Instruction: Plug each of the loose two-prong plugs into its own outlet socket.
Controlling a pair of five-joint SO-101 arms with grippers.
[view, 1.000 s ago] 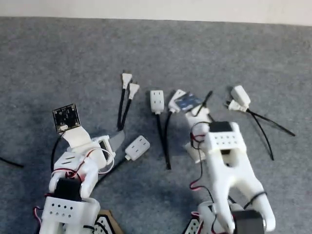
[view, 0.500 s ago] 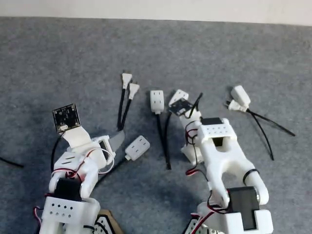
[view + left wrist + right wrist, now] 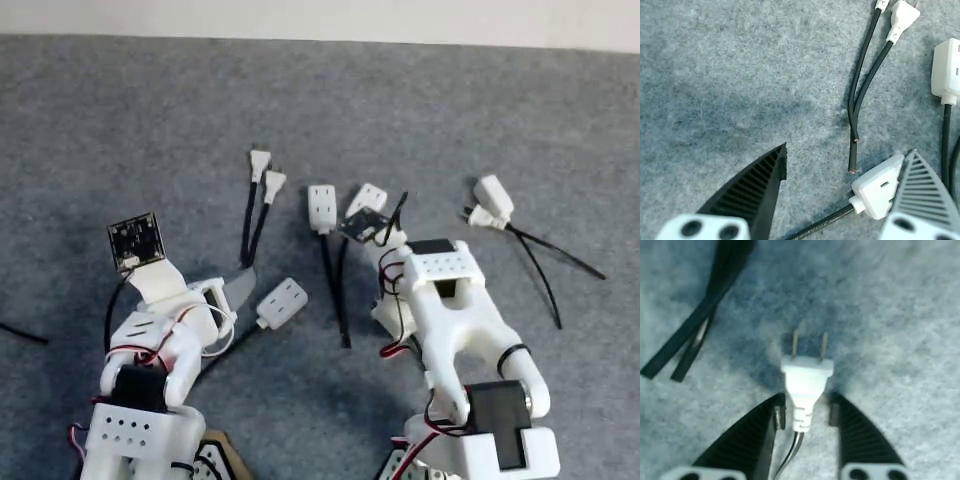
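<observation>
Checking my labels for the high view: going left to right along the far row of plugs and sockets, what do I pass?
First plug, second plug, upright socket, tilted socket, then the plug-and-socket pair at the far right.

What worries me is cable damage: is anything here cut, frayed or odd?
Yes: the two black cords from the loose plugs stop short on the carpet, cut ends bare, joined to nothing. No fraying shows.
</observation>
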